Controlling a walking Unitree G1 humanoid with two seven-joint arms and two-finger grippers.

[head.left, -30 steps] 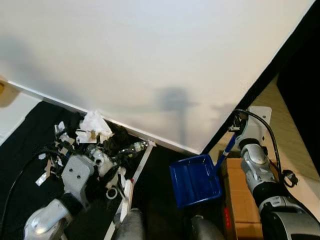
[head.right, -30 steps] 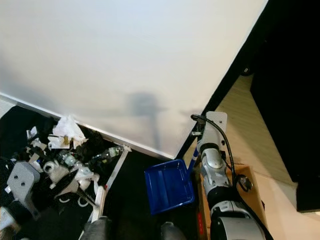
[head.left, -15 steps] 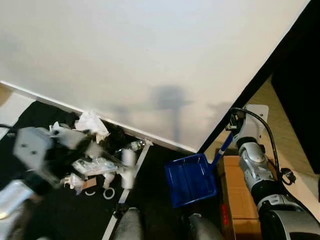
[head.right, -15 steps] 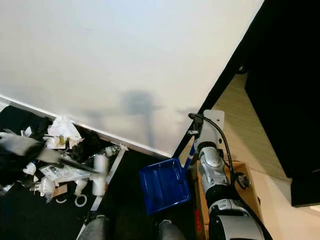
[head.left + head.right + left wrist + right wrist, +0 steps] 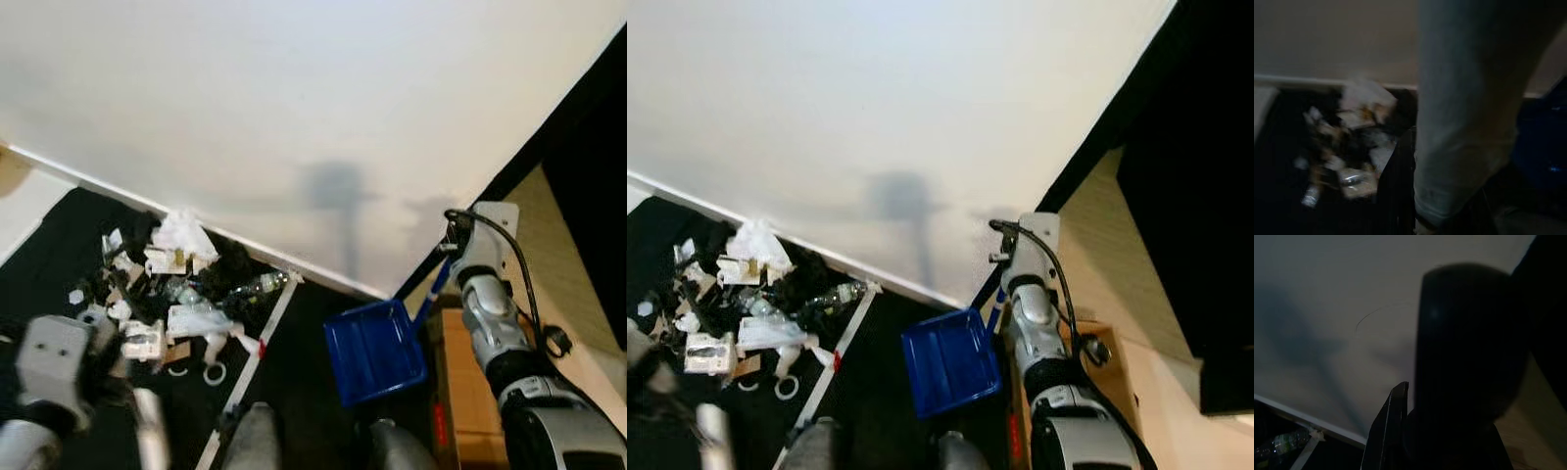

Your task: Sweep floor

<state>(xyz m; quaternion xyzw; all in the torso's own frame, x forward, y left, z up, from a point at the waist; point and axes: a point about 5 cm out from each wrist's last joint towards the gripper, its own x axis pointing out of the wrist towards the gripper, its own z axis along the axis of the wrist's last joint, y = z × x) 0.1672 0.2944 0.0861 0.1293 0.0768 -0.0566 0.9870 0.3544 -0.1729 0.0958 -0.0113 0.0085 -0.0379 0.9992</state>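
A heap of trash (image 5: 167, 294), paper scraps, wrappers and a plastic bottle, lies on the black floor against the white wall. To its right a blue dustpan (image 5: 377, 351) rests on the floor. My right gripper (image 5: 449, 260) is shut on the dustpan's blue handle (image 5: 431, 292), up by the wall's corner. My left gripper (image 5: 137, 411) is low at the left, blurred, short of the heap and shut on a pale handle (image 5: 149, 436). In the left wrist view that handle (image 5: 1464, 122) stands close in front, with the trash (image 5: 1352, 132) beyond it.
A white strip (image 5: 250, 367) lies on the floor between heap and dustpan. A cardboard box (image 5: 460, 392) sits under my right arm. My feet (image 5: 257, 441) are at the bottom. The white wall (image 5: 294, 98) bounds the far side; a wooden floor (image 5: 578, 255) lies at the right.
My left arm has swung from over the trash heap back to the lower left, carrying the pale handle. The camera has shifted a little. Dustpan and right arm have held their place.
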